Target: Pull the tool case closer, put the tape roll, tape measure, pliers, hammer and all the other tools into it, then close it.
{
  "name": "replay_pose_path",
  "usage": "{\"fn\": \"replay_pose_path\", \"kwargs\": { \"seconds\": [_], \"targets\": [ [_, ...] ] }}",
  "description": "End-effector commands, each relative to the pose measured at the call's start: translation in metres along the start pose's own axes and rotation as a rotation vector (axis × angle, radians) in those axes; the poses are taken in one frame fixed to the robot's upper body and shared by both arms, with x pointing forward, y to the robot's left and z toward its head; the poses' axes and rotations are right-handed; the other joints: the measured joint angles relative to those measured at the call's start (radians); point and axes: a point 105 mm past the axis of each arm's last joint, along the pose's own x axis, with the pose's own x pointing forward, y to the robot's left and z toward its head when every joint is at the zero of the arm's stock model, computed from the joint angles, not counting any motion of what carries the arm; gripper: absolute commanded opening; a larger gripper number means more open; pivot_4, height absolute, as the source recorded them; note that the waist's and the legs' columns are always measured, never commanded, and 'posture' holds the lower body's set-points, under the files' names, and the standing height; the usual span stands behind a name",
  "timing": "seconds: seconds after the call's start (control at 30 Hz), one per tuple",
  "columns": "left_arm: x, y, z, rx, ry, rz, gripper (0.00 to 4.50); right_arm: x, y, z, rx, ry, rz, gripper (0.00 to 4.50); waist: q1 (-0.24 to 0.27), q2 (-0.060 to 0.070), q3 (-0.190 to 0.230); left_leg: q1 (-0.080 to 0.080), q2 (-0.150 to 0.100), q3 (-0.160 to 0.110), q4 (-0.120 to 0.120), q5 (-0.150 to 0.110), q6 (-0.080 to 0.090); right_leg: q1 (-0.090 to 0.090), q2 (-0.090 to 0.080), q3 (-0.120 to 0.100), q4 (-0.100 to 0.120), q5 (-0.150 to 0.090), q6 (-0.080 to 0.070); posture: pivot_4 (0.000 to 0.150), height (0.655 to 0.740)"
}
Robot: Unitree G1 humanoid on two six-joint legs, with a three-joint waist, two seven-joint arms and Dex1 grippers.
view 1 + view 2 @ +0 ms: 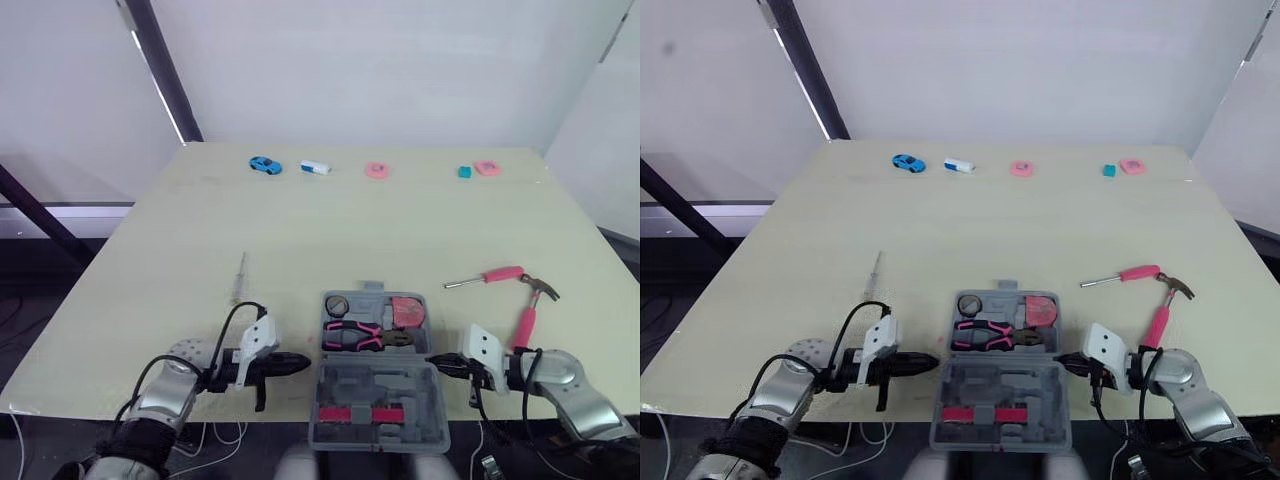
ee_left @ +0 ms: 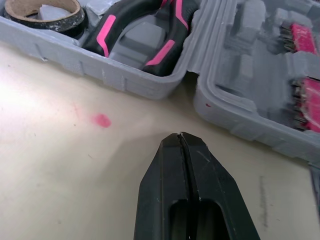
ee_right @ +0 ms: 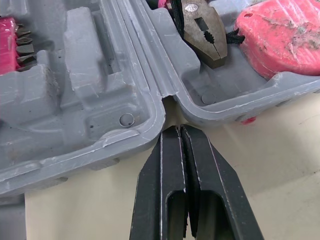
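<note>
Open grey case point(image 1: 380, 388) with pliers point(image 1: 352, 336), tape roll point(image 1: 338, 305), tape measure point(image 1: 407, 311); hammer point(image 1: 527, 318), screwdriver point(image 1: 485, 277) outside, rightward.

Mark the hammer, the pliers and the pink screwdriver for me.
hammer point(image 1: 526, 322), left eye view, on its pink handle.
pliers point(image 1: 346, 335), left eye view, on the pink-and-black handles.
screwdriver point(image 1: 500, 274), left eye view, on its pink grip.

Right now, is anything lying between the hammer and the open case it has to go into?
Only the robot's own right gripper, shut with its tip at the side of the tool case, sits between the hammer and it. The pink-handled screwdriver lies farther back, off that path.
</note>
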Motion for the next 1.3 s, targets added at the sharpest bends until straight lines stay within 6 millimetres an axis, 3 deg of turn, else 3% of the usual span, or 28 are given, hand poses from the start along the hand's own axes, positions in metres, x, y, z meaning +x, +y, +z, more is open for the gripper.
{"fn": "replay_pose_path", "kwargs": {
  "seconds": [0.03, 0.7, 1.3],
  "targets": [
    [0.004, -0.001, -0.001, 0.015, 0.006, -0.021, 0.00, 0.002, 0.001, 0.005, -0.017, -0.010, 0.008, 0.08, 0.000, 0.000, 0.000, 0.000, 0.000, 0.000, 0.000, 0.000, 0.000, 0.000, 0.000, 0.000, 0.000, 0.000, 0.000, 0.150, 0.7400],
    [0.020, 0.001, 0.014, 0.059, -0.012, -0.066, 0.00, 0.008, -0.007, 0.008, -0.021, -0.020, -0.003, 0.08, -0.002, 0.000, 0.000, -0.001, 0.000, 0.000, 0.005, 0.000, 0.000, 0.002, 0.000, -0.001, 0.001, 0.000, 0.000, 0.150, 0.7400],
    [0.025, 0.018, 0.029, 0.070, -0.045, -0.024, 0.00, 0.014, -0.023, 0.019, -0.018, -0.060, -0.056, 0.08, -0.002, 0.000, 0.000, -0.001, 0.000, 0.000, 0.006, 0.000, 0.000, 0.002, 0.001, -0.001, 0.001, 0.000, 0.000, 0.150, 0.7400]
  ]
}}
